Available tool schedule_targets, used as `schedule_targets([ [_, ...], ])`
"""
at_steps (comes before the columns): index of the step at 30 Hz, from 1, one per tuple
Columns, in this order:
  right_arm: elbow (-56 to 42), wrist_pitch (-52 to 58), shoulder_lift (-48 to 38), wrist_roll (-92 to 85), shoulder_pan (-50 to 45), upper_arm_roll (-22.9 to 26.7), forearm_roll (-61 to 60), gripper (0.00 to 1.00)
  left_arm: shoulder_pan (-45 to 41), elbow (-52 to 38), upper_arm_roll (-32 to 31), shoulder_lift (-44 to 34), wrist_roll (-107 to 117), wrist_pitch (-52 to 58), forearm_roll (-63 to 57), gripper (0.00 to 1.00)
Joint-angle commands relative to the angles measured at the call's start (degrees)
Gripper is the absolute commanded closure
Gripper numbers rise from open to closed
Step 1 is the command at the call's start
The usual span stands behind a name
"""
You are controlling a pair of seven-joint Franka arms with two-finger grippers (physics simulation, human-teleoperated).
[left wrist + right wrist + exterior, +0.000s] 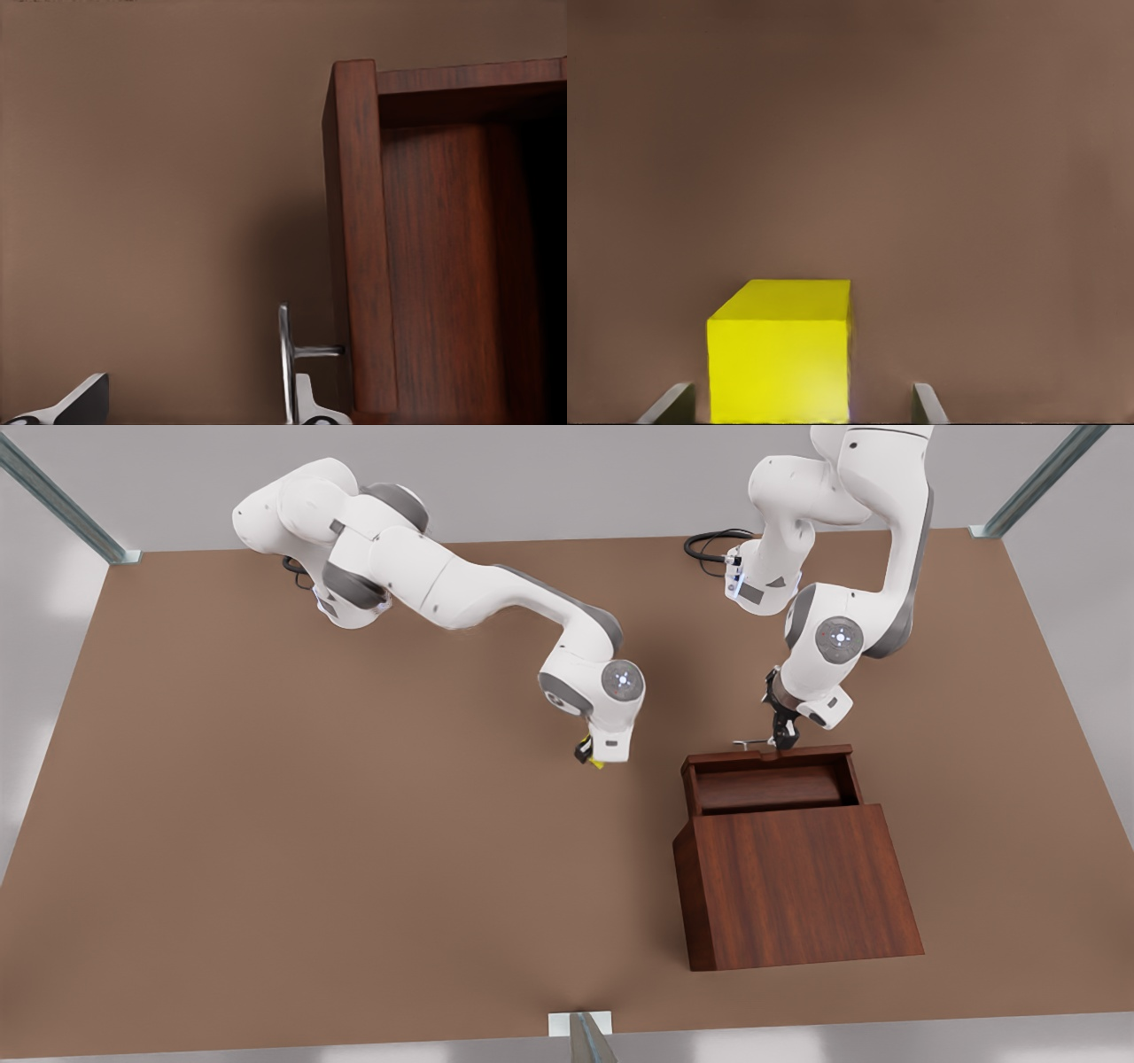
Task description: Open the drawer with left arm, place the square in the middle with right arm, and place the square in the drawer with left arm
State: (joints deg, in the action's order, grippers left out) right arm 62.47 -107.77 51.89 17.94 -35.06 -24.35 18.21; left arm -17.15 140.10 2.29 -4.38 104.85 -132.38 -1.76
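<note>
**Drawer Open, Cube Between Right Tool Fingers**

Nearest the front view stands one box-shaped dark reddish-brown wooden cabinet (797, 881). Its single shallow wood-grain drawer (769, 781) is pulled out, and its thin silver bar handle (285, 363) lies between the spread fingers of the left tool (781, 735). On the plain brown surface (310, 850), the right tool (592, 756) stands open astride one small bright yellow cube (780, 352) with plain faces, well apart from the cabinet.

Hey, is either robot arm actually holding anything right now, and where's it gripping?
Nothing is clamped. The right gripper is open, fingers either side of the yellow cube with gaps showing. The left gripper is open at the drawer handle.
</note>
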Motion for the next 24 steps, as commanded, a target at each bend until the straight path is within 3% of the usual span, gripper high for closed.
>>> schedule_targets([
  [1,0.0,1.0,-1.3,-0.1,1.6,-0.3,-0.1,0.00,-0.3,0.0,0.0,0.0,0.0,0.2,0.0,0.00],
  [5,1.9,14.4,-16.3,4.6,21.4,0.1,-3.5,0.00,-0.4,0.0,0.0,-0.4,0.5,0.5,0.0,0.00],
  [7,4.8,18.1,-21.7,2.3,34.9,-1.8,-10.4,0.00,-0.8,0.0,0.0,-0.5,0.7,1.2,0.0,0.00],
  [10,12.6,19.5,-30.7,-1.9,46.4,-1.8,-11.2,0.00,-0.8,0.0,0.0,-0.6,1.0,1.3,0.0,0.00],
  [12,15.6,18.1,-34.1,-6.6,47.4,-1.1,-11.0,0.00,-0.8,0.0,0.0,-0.5,1.0,1.5,0.0,0.00],
  [13,30.5,8.6,-45.0,-9.4,46.0,3.6,-11.3,0.00,-0.9,0.0,0.0,-0.9,1.1,2.0,0.1,0.00],
  [14,33.5,6.2,-46.1,-16.0,44.1,8.0,-11.4,0.00,-0.9,-0.1,0.0,-1.1,1.1,2.7,0.1,0.00],
  [15,32.4,5.4,-45.4,-18.0,37.8,17.8,-11.5,0.00,-0.9,-0.2,0.0,-1.7,1.0,3.3,0.1,0.00],
  [17,22.4,18.6,-44.4,-18.1,37.9,20.0,-16.7,0.00,-0.9,-0.4,0.0,-2.3,1.0,4.8,0.1,0.00],
  [19,22.6,19.0,-43.0,-18.8,39.2,22.8,-18.5,0.00,-1.1,-0.8,0.0,-3.0,1.0,6.4,0.1,0.00],
  [21,22.5,18.6,-43.4,-18.0,38.7,22.5,-16.6,0.00,-1.1,-4.5,0.0,-4.3,0.6,12.9,0.1,0.00],
  [23,21.7,18.4,-42.3,-18.1,38.2,22.4,-15.6,0.00,-1.9,-21.1,-1.8,-1.8,-2.4,24.3,1.0,0.00],
  [24,21.6,18.5,-42.2,-18.0,37.4,22.4,-14.8,0.00,-3.0,-29.1,-9.1,2.5,-9.8,25.6,0.5,0.00],
])
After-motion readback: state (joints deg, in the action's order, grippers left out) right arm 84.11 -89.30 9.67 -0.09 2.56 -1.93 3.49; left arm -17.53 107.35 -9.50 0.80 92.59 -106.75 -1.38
